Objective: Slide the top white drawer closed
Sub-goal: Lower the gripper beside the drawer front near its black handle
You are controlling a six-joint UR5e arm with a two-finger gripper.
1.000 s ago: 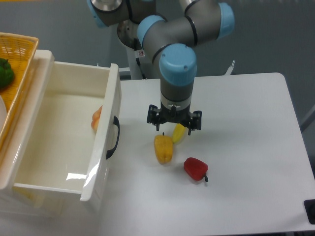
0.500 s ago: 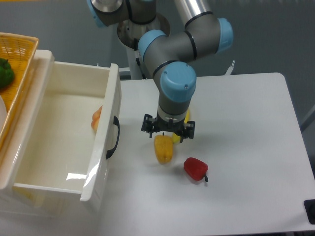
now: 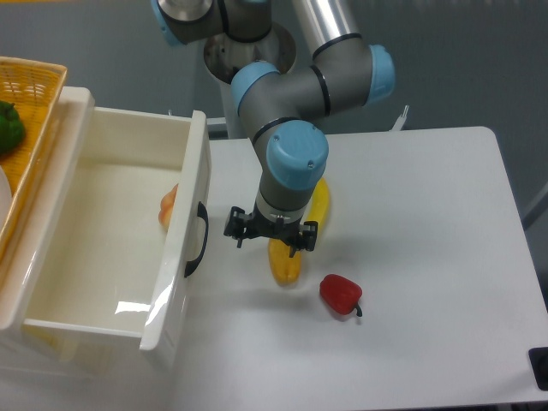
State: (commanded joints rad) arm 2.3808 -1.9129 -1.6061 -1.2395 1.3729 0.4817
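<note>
A large white table (image 3: 428,214) is seen from above, and most of the picture is filled by it. At its left side a cream-white cabinet (image 3: 77,103) is placed. The top white drawer (image 3: 103,248) is pulled far out of this cabinet toward the table, so its deep inside is fully visible. Its flat front panel carries one curved black handle (image 3: 199,239), which is turned toward the arm. An orange object (image 3: 169,205) is partly seen inside the drawer, just behind the front panel.

The grey and blue arm (image 3: 295,94) comes down from the top of the picture and is bent over the table. The gripper (image 3: 271,236) is held just to the right of the drawer handle, apart from it, and nothing is gripped in it. The two fingers are spread wide.

A yellow wicker basket (image 3: 38,111) rests on top of the cabinet, with a green vegetable (image 3: 8,127) in it. A yellow pepper (image 3: 285,265) lies under the gripper, a banana (image 3: 318,204) is partly hidden behind the wrist, and a red pepper (image 3: 341,294) lies near them on the right.
</note>
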